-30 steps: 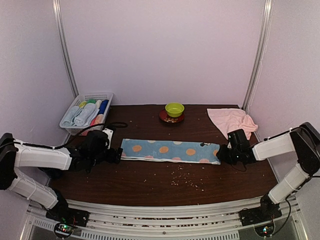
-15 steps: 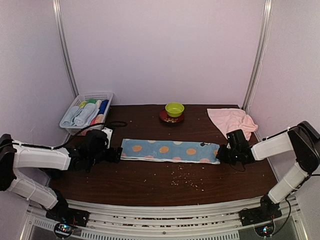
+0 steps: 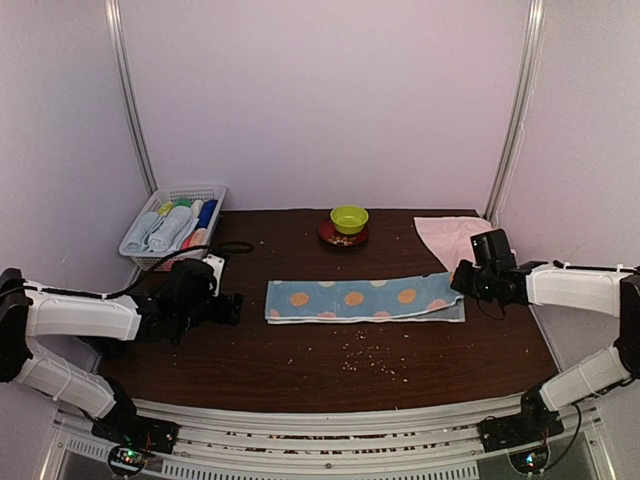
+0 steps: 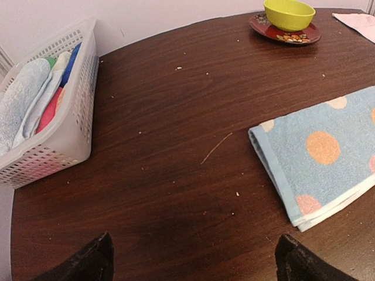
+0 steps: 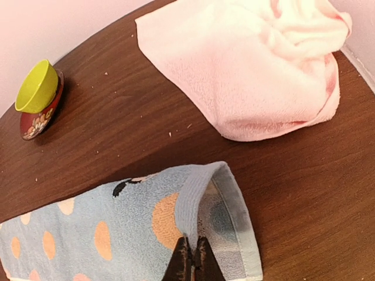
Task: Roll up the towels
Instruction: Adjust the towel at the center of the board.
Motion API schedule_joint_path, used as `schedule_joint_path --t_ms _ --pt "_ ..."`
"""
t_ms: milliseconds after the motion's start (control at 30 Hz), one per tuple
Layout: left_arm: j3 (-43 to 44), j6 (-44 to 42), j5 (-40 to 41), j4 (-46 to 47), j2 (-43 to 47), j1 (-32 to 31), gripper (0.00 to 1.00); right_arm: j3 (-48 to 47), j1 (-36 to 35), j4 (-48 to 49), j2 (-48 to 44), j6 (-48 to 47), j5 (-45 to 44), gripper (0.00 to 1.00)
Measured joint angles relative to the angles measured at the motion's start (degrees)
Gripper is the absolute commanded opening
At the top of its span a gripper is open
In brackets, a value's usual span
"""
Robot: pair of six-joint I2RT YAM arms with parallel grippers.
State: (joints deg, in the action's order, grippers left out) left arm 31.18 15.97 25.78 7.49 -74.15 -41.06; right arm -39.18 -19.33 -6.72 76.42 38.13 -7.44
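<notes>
A light blue towel [image 3: 365,298] with orange dots lies flat as a long strip across the middle of the table. My right gripper [image 3: 458,282] is shut on its right end. In the right wrist view the fingers [image 5: 192,260] pinch the towel's hem [image 5: 199,193], which is lifted and folded over the blue towel [image 5: 111,228]. A pale pink towel [image 3: 452,236] lies crumpled at the back right, also in the right wrist view [image 5: 258,64]. My left gripper [image 3: 237,308] stands open and low over bare wood [image 4: 193,270], a short gap left of the blue towel's left end [image 4: 316,155].
A white mesh basket [image 3: 188,190] with rolled cloths stands at the back left, close to the left arm [image 4: 64,137]. A yellow-green bowl [image 3: 349,217] on a dark red saucer [image 3: 330,238] sits at the back centre. Crumbs dot the wood near the front [image 3: 365,355].
My right gripper shut on the blue towel's right end and pulled back to the right. The towel slid right, away from the left gripper. The left arm stayed still.
</notes>
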Motion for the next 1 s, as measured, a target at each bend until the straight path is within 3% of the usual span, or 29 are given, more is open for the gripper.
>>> schedule_joint_path --t_ms 400,767,1000 --pt "-0.02 0.0 0.2 -0.04 0.0 0.0 0.98 0.44 0.42 -2.51 5.49 -2.56 -2.21 0.12" --pt "0.0 0.0 0.2 -0.04 0.0 0.0 0.98 0.59 0.48 -5.57 6.93 -4.74 -9.6 0.45" --pt "-0.02 0.0 0.2 -0.07 0.0 0.0 0.98 0.39 1.25 -6.32 6.95 -5.38 -7.87 0.46"
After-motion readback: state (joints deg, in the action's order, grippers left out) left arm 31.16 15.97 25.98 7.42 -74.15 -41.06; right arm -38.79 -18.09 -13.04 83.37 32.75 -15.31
